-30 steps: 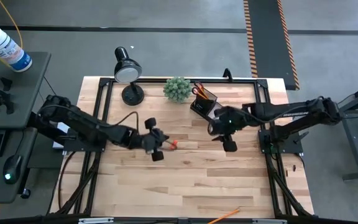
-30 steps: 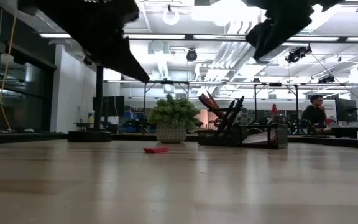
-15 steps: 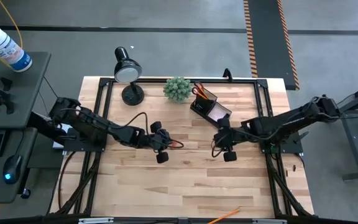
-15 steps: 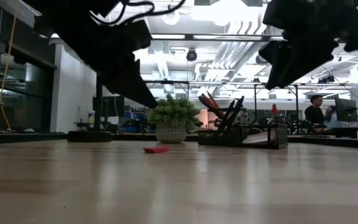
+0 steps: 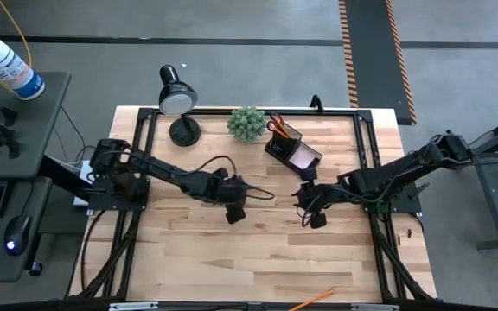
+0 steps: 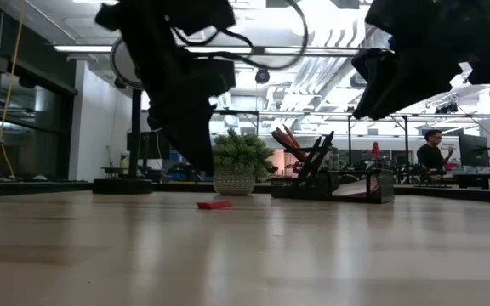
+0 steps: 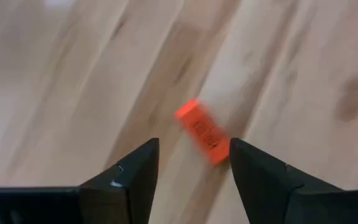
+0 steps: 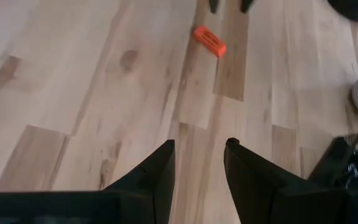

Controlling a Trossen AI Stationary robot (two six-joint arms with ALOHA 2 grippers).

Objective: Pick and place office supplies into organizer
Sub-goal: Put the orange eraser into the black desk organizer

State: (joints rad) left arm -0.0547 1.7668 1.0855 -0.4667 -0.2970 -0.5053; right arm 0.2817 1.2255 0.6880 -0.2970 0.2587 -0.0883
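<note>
Hovering over one small orange block [image 7: 204, 132] on the tabletop [image 5: 258, 259], your left gripper [image 7: 193, 163] has its jaws spread, touching nothing. Your right gripper [image 8: 199, 162], jaws parted and empty, hangs near the single organizer [image 5: 290, 147], well apart from the block.

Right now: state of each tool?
Left tool: open, empty, over the small orange block on the table.
Right tool: open, empty, above bare table.
</note>
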